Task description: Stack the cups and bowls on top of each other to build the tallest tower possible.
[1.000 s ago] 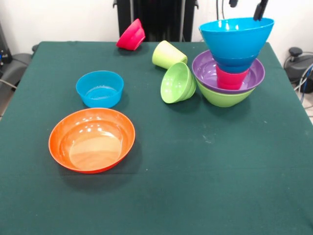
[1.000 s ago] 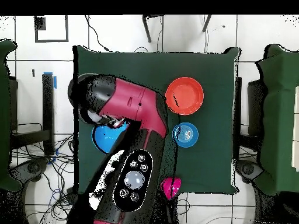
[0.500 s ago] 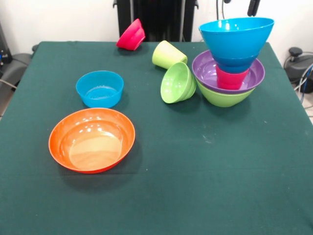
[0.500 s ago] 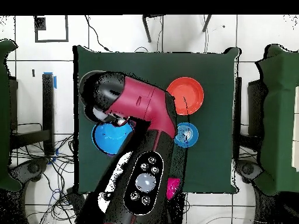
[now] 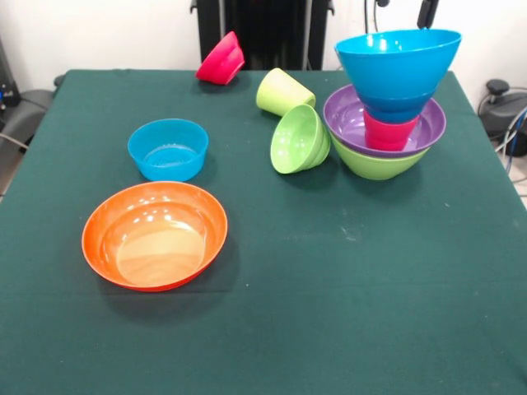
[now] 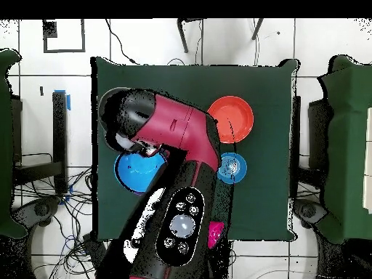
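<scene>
At upper right of the front view the tower (image 5: 385, 123) stands, large light blue bowl (image 5: 398, 70) topmost (lime-green base, purple bowl, red cup beneath), with only the gripper (image 5: 426, 11) tips above; finger opening cannot be determined.

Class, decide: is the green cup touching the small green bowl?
Touching. In the front view the green cup, lying tipped, rests against the small green bowl with no gap.

Room: lab setup
Dark green cloth surface (image 5: 346, 313), white wall (image 5: 99, 33) behind, white tiled floor (image 6: 145, 40) with cables.
</scene>
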Tool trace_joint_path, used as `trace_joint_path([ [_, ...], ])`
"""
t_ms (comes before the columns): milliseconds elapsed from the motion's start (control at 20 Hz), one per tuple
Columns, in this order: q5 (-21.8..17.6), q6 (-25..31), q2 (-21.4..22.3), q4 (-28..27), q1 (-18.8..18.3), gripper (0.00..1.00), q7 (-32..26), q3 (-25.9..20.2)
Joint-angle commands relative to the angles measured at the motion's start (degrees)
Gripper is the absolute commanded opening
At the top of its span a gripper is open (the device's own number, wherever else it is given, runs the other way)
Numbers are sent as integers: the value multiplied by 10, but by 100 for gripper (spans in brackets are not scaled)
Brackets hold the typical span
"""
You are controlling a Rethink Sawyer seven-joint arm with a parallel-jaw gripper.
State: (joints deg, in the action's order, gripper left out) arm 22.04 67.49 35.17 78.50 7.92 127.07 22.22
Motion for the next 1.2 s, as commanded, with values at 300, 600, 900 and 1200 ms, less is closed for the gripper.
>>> trace_joint_path([
  [300, -58, -34, -31, 6, -18, 100, -23, -71],
  [600, -82, -30, -11, 25, -48, 100, -71, -76],
  [900, -95, -19, 6, 32, -73, 100, -91, -89],
  [1200, -132, -74, -12, 37, -102, 100, -114, -101],
])
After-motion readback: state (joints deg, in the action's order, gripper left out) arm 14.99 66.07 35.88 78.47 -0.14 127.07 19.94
